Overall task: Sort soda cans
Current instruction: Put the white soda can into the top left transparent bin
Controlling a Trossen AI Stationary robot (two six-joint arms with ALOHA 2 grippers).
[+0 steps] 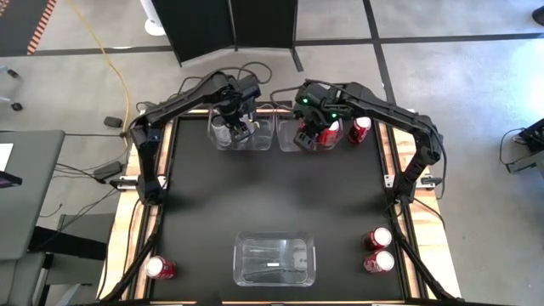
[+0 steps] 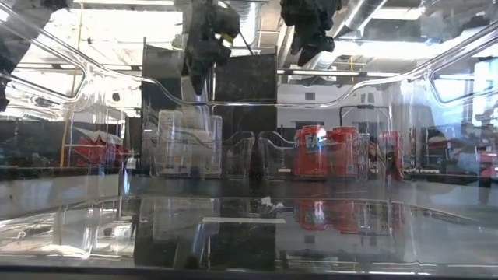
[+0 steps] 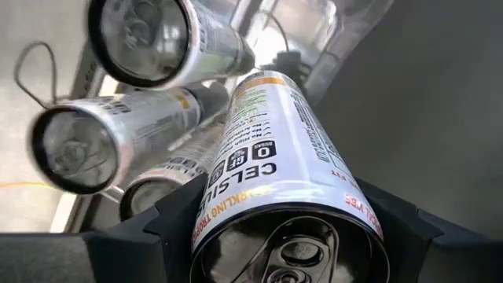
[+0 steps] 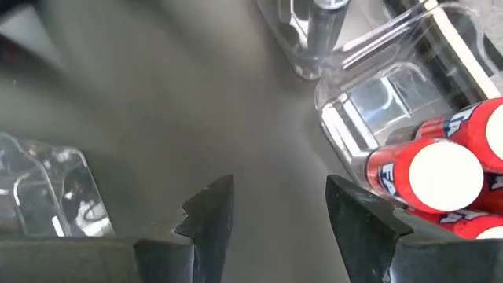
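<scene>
Clear plastic bin point(image 1: 274, 259), near edge of the black tabletop point(image 1: 272, 195), centre; its walls fill the low view's foreground.

Left gripper point(image 1: 241, 129): over the far-left clear bin point(image 1: 223, 134); jaws closed around a silver-grey Celsius can point(image 3: 287, 196), seen top-first in the left wrist view. Three more silver-grey cans point(image 3: 118, 141) lie in that bin beyond it.

Right gripper point(image 4: 279, 204): above the far-right clear bin point(image 1: 289, 136); jaws parted with nothing between them, dark tabletop showing through the gap.

Red cans, far group point(image 1: 331, 132): upright in and beside the far-right bin; one further red can point(image 1: 362, 129) stands just right of them. The low view shows two red cans point(image 2: 327, 152) side by side behind clear walls.

Red cans, near right point(image 1: 379, 250): two, touching, at the tabletop's right edge.

Red can, near left point(image 1: 158, 269): single, at the near-left corner.
</scene>
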